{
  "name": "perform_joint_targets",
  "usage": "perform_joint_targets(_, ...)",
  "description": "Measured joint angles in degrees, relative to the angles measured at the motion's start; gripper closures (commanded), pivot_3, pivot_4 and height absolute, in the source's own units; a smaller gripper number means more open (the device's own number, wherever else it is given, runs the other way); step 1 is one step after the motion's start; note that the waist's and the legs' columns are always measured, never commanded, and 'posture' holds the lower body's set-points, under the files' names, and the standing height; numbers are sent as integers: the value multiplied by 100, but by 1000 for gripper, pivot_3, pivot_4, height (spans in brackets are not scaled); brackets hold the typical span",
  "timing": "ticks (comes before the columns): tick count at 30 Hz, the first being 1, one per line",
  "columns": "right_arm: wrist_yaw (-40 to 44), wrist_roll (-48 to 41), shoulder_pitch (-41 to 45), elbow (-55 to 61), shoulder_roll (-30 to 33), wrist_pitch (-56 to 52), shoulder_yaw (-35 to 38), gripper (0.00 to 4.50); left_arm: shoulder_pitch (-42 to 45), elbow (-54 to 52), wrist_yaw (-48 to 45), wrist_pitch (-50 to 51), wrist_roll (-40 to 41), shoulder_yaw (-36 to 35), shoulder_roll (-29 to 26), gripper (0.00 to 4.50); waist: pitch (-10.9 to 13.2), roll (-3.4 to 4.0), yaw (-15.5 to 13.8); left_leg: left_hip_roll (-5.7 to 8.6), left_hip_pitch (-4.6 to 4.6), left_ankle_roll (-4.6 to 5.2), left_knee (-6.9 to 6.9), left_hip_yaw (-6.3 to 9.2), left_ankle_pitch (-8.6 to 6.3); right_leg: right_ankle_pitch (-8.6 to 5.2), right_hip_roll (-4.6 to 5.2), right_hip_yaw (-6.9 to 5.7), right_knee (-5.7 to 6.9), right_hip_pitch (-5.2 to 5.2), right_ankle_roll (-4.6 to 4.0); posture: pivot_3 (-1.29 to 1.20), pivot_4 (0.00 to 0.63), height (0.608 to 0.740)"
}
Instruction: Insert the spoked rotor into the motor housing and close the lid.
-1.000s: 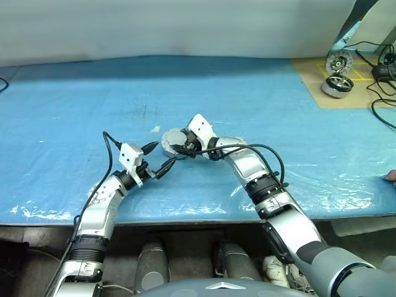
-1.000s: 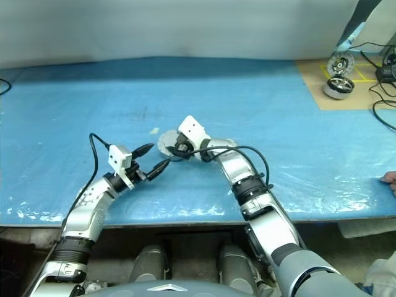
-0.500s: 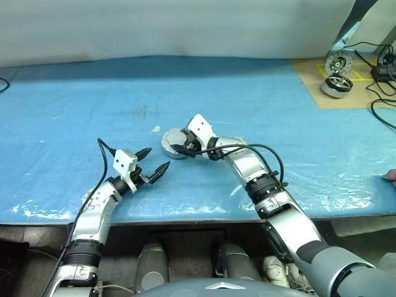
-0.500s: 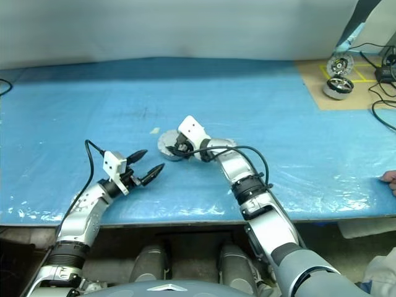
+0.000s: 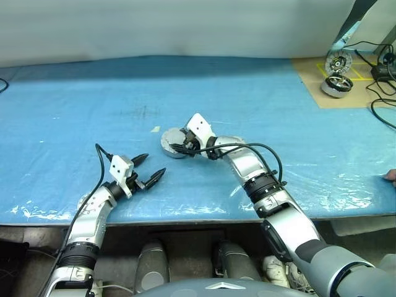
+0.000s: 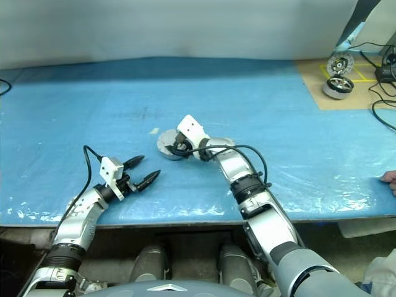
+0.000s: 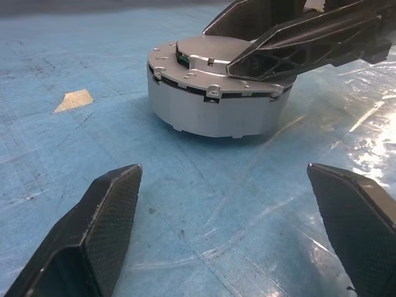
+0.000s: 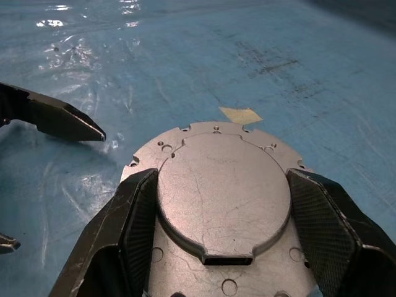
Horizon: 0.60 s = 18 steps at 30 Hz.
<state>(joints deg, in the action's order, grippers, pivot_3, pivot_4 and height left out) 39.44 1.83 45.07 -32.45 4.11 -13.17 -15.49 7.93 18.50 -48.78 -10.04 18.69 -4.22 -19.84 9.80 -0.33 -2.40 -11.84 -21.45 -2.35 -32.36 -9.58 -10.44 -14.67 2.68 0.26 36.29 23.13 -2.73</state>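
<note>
The motor housing [image 5: 168, 147] stands on the blue table sheet as a round silver-grey cup, seen side-on in the left wrist view [image 7: 213, 114]. The lid [image 8: 223, 204], a flat grey disc with a notched rim and raised centre, lies on top of it. My right gripper [image 5: 179, 146] reaches over the housing from the right, its fingers [image 8: 133, 229] closed against both sides of the lid's raised centre. My left gripper [image 5: 153, 164] hangs open nearer the table's front edge, left of the housing and apart from it. The spoked rotor is hidden.
A small scrap of tape [image 5: 155, 129] lies just left of the housing. Two chrome wheel-like motors [image 5: 337, 85] and cables sit on a brown board at the far right. A person's hand [image 5: 390, 176] shows at the right edge. The table's front edge runs close below my left gripper.
My left gripper has drawn back from the housing, down and to the left toward the front edge, staying open. The right gripper and the housing have kept still.
</note>
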Motion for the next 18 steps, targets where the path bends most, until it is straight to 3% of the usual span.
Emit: perform_joint_targets(18,33,144,125,-184,123,133,-192,1574,172,314,-10,-208,-89,0,52,0,-3,5,-24,2,30,1,21,-21,-1,-1,6,9,-33,-31,2,0,150,740)
